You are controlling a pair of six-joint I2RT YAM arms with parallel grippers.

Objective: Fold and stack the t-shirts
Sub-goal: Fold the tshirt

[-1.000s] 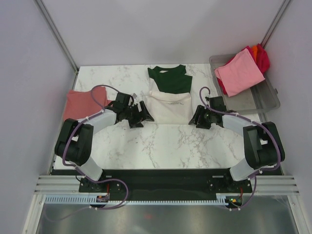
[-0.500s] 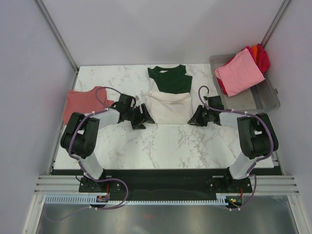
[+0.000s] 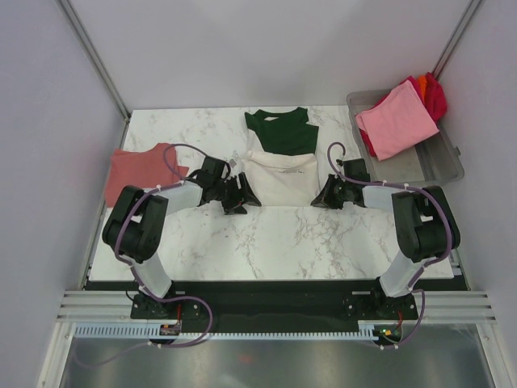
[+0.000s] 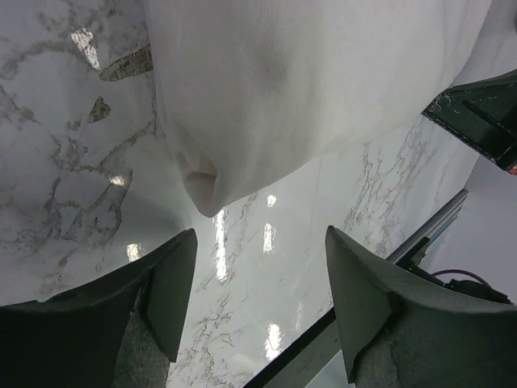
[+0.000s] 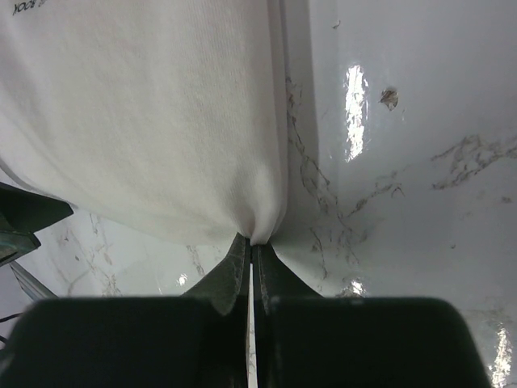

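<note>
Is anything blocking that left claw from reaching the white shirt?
Nothing visible does. The left gripper stands open facing the white shirt, with only bare table between them. The right gripper is shut on the shirt's other corner.

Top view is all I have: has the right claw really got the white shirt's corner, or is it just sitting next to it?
Observer: It has it. In the right wrist view the right claw is shut, with the white shirt edge pinched between its tips.
Operator: And the left one?
Observer: The left claw is open. The shirt's corner lies just ahead of its fingers, not between them.
Operator: Is that corner lying flat?
Observer: No, it is bunched into a small rounded fold.
</note>
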